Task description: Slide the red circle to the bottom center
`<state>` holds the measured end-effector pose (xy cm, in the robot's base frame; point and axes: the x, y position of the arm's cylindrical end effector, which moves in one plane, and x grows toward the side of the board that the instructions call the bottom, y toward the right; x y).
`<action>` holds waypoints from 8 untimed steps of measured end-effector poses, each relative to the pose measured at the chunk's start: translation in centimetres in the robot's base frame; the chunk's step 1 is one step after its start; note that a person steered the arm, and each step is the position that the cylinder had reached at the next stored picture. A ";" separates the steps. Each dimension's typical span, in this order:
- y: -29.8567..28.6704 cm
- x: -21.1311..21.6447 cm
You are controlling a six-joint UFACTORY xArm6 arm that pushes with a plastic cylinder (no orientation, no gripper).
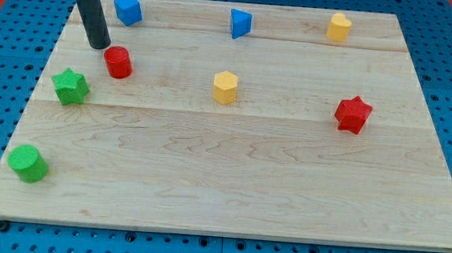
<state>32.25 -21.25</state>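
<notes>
My tip (99,45) is down on the wooden board (228,199) at the view's upper left, just to the upper left of the red circle (119,61); from this angle I cannot tell whether the two are touching or a sliver apart. It is a bare rod, no jaws, holding nothing. The red circle sits in the upper left part of the board, well away from the bottom center. Above it is a blue cube (128,10); below and left is a green star (70,87), and a green cylinder (27,163) sits near the bottom-left corner. Across the top: a blue triangle (240,22) and a yellow heart-like block (340,27). Mid-board is a yellow hexagon (225,87), with a red star (353,114) off to the right.
</notes>
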 end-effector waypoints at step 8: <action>9.8 13.6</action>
